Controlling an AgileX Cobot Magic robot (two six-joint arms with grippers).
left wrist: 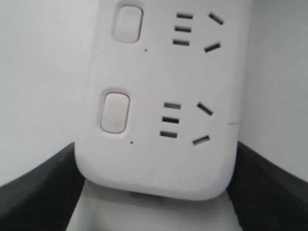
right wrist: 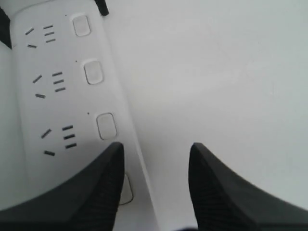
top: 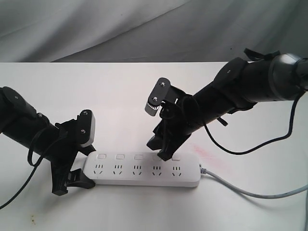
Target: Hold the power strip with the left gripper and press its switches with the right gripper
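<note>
Evidently, the holding step was in place: the power strip (top: 144, 175) lay flat on the tabletop (top: 57, 86), and the left end effector (top: 77, 179) was clamped across its cord-free end. The right end effector (top: 160, 150) stood spread over the row of switches (top: 138, 157), with its lower tip down at the fourth switch counted from the held end. Whether that tip was actually depressing the switch could not be confirmed. Nothing on the strip indicated which switches had been operated, so the pressing step was judged to be under way at best, with the switch nearest the cord (top: 250, 192) probably left to do.

The left wrist view showed two black fingers (left wrist: 33, 192) bearing on both long edges of the strip's rounded end, a contact the exterior view did not resolve. It took in only two switches and two sockets (left wrist: 185, 120).

The right wrist view showed the clear gap between the spread fingers (right wrist: 96, 192). One lay over the strip and partly covered a switch, and the other lay over bare tabletop beside it.

Only the exterior view showed all five switches, both end effectors and the cord trailing away.
</note>
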